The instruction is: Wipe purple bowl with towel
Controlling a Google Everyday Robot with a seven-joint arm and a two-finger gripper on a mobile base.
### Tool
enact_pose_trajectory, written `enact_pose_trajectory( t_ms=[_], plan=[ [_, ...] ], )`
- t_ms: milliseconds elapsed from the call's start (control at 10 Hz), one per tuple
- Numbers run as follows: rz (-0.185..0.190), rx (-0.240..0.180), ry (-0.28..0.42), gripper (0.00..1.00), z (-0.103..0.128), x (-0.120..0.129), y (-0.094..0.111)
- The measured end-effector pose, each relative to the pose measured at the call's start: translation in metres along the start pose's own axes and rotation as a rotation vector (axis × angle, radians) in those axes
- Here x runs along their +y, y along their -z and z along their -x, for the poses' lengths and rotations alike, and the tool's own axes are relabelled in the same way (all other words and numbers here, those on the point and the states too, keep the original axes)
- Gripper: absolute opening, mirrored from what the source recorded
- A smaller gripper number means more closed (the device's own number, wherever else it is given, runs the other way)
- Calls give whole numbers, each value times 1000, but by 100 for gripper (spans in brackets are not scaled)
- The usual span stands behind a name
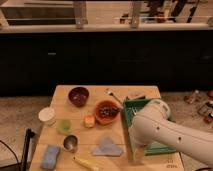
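Observation:
The purple bowl [78,96] stands at the back left of the wooden table [65,102]. The towel [107,148], a crumpled light blue-grey cloth, lies near the table's front edge. My white arm [162,134] reaches in from the lower right over the green tray. My gripper [136,153] hangs at its lower end, just right of the towel and far from the bowl. It holds nothing that I can see.
A red bowl with dark contents [106,112], an orange piece [89,121], a white cup [47,116], a green cup [64,126], a metal cup [70,143], a blue sponge [50,156] and a yellow item [86,163] are on the table. A green tray [134,107] stands at the right.

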Motion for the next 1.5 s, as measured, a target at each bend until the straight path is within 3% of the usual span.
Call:
enact_pose_trajectory(
  t_ms=[300,900,1500],
  plan=[
    [14,-23,-10,80,23,6,-9],
    [27,-65,-50,80,47,17,-31],
    [34,-87,-36,80,75,18,-48]
  ],
)
